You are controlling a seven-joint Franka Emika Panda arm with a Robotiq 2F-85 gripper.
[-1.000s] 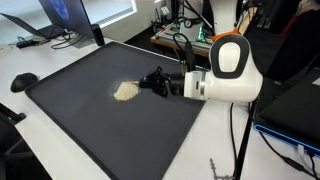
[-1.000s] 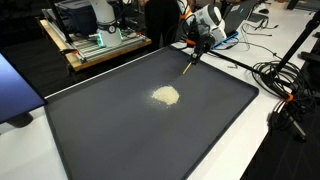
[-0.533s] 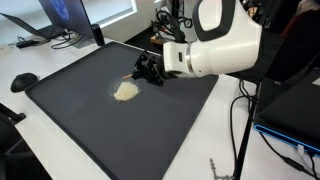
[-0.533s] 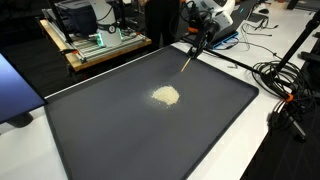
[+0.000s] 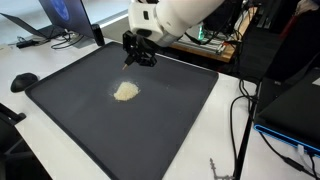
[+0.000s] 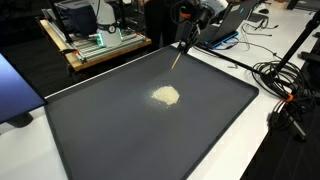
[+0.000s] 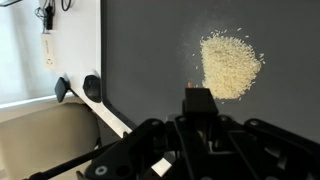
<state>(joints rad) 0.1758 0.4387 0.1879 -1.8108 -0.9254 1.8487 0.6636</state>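
Observation:
A small pile of pale grains (image 5: 126, 91) lies on a large dark mat (image 5: 100, 135); it shows in both exterior views (image 6: 166, 96) and in the wrist view (image 7: 232, 65). My gripper (image 5: 136, 57) hangs above the mat's far edge, behind the pile and clear of it. It is shut on a thin stick-like tool (image 6: 177, 58) that points down at the mat without touching the grains. In the wrist view only the tool's orange tip (image 7: 193, 96) shows past the closed jaws, just left of the pile.
The mat (image 6: 120, 140) covers most of a white table (image 7: 70, 40). A monitor (image 5: 60, 18) and a black mouse-like object (image 5: 23, 81) are at one end. Cables (image 6: 280, 75) lie beside the mat. A wooden cart (image 6: 100, 45) stands behind.
The arm has risen and swung from low beside the pile to above the mat's far edge, carrying the tool with it. The pile looks unchanged.

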